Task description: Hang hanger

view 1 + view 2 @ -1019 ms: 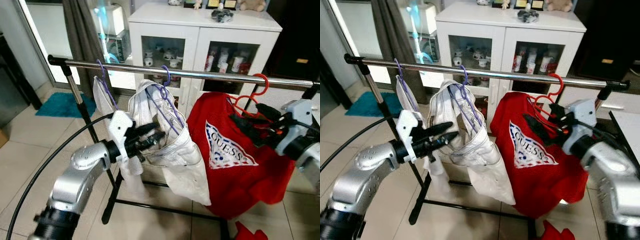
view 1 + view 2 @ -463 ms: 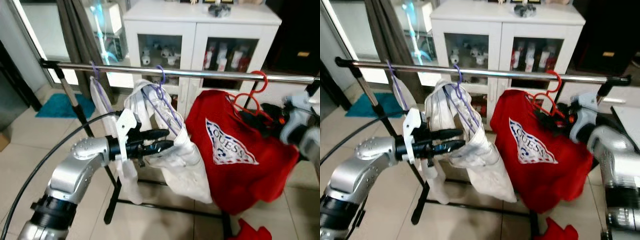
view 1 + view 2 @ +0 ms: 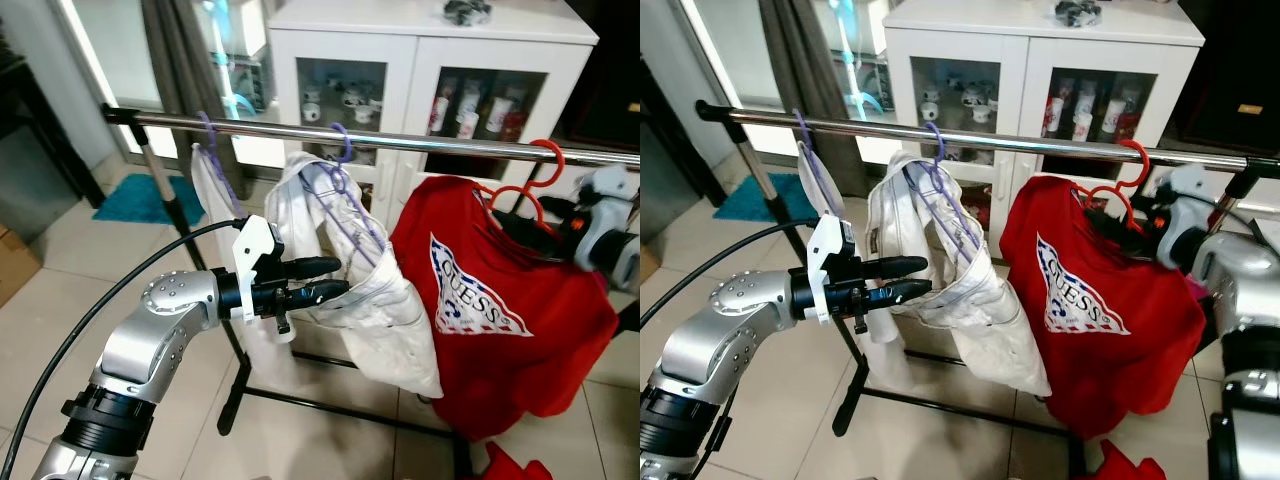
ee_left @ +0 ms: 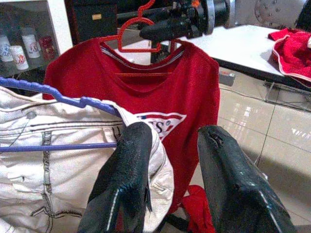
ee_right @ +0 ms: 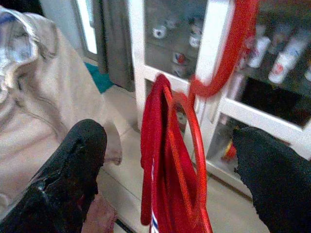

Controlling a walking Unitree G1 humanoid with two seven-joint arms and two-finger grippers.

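A red hanger (image 3: 533,176) hooks over the metal rail (image 3: 420,140) at the right and carries a red T-shirt (image 3: 490,310). My right gripper (image 3: 1118,214) is open just below the rail. The hanger's neck (image 5: 194,141) stands in the gap between its fingers (image 5: 73,165) without touching either one. To the left, a purple hanger (image 3: 340,152) on the rail holds a white garment (image 3: 375,295). My left gripper (image 3: 335,277) is open, its fingers (image 4: 129,179) level against the front of that garment. A second purple hanger (image 3: 208,140) hangs further left.
A white glass-door cabinet (image 3: 430,60) stands behind the rack. The rack's black base bar (image 3: 340,405) lies on the tiled floor, with a red cloth (image 3: 515,465) beside it. A teal mat (image 3: 145,195) is at the far left. A black cable (image 3: 90,320) loops by my left arm.
The whole view has shifted, so the camera moved. My right gripper has drawn back to the right along the red hanger. My left gripper stays against the white garment.
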